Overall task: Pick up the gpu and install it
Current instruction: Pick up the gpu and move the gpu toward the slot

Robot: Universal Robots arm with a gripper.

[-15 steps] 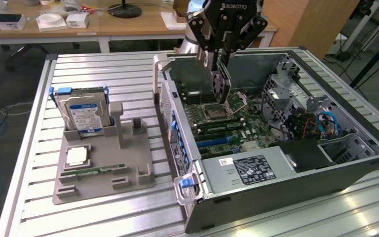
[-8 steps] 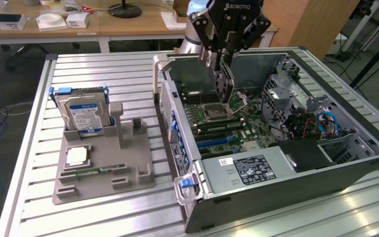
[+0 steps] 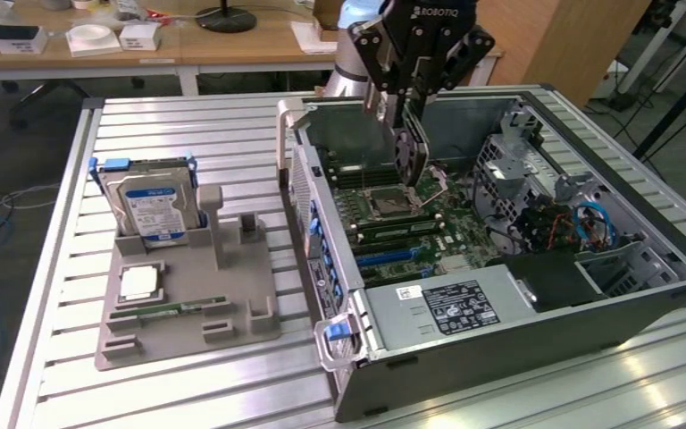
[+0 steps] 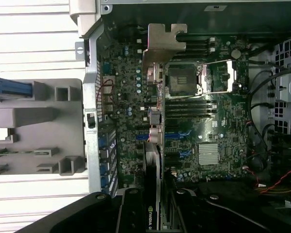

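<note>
Over the open case (image 3: 498, 357), your gripper (image 3: 409, 112) holds the gpu (image 3: 413, 161) on edge.

On the exterior view's left, the grey holder (image 3: 188, 304) sits on the slatted table (image 3: 200, 125). The hard drive (image 3: 150, 201) stands upright in it, and a CPU (image 3: 138, 282) lies flat and a memory stick (image 3: 176, 310) stands on its long edge in front. Just to the right lies the case, with its motherboard (image 3: 439, 241) facing up. Your gripper hangs over the case, fingers closed on the gpu, which hangs vertical above the board beside the CPU socket (image 3: 389, 204). You cannot tell whether its lower edge touches anything. In the wrist view you look along the gpu (image 4: 153, 160) edge-on from the gripper (image 4: 153, 213). Its pale bracket (image 4: 164, 43) is the end farthest from the fingers, just beside the socket (image 4: 184, 80).
</note>
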